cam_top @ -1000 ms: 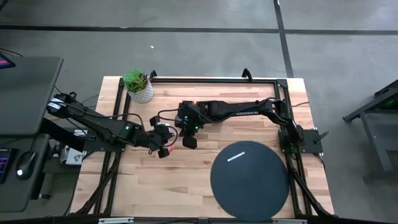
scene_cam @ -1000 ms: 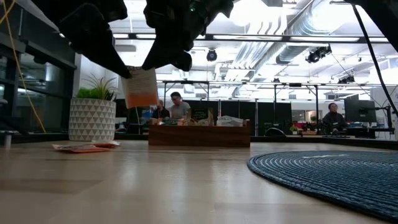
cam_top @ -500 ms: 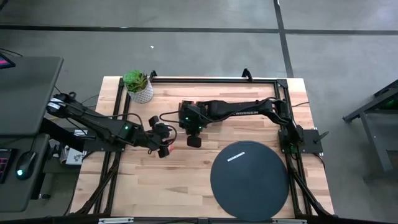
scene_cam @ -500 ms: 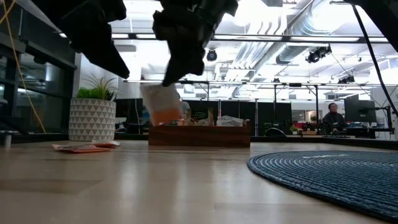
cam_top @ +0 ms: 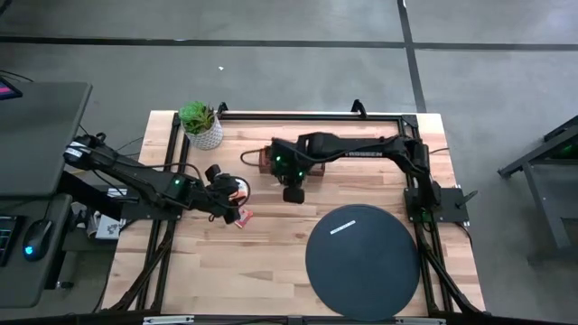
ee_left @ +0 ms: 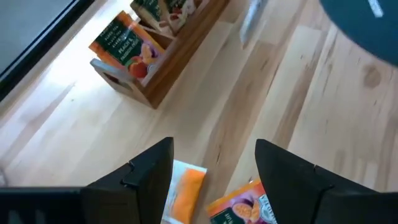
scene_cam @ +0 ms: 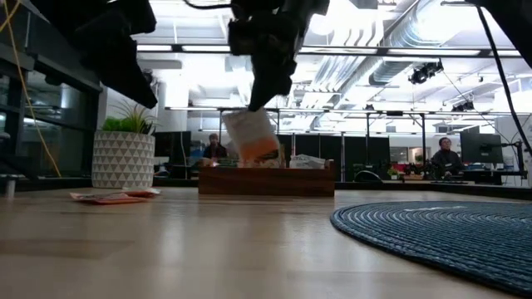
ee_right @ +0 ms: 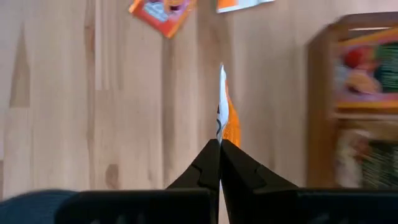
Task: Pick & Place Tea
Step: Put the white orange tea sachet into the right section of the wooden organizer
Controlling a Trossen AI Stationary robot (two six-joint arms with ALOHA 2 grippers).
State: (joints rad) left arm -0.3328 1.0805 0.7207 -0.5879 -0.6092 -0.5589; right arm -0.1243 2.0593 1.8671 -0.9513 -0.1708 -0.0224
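My right gripper (cam_top: 293,195) is shut on an orange-and-white tea sachet (scene_cam: 253,137), which shows edge-on in the right wrist view (ee_right: 222,106). It hangs above the table between the wooden tray (cam_top: 268,160) and the black disc (cam_top: 363,262). My left gripper (ee_left: 214,180) stands open at the table's left middle (cam_top: 237,202), above two loose sachets lying flat on the wood: an orange-white one (ee_left: 188,193) and a red-orange one (ee_left: 239,208). More sachets stand in the tray (ee_left: 127,46). My right gripper pinches the sachet's upper edge (ee_right: 220,134) between its two fingertips, which point down from above. The sachet hangs below the fingers (scene_cam: 264,83), a little tilted, and clear of the table.
A potted plant (cam_top: 202,125) stands at the far left corner. The disc (scene_cam: 440,228) fills the near right of the table. In the low view flat sachets (scene_cam: 112,196) lie on the table at the left. People sit in the room behind the table.
The sachet hung between both grippers a second ago. My left gripper has let go of it and opened, drawing back a little toward the table's left. My right gripper has carried the sachet toward the table's right, hanging clear of the table.
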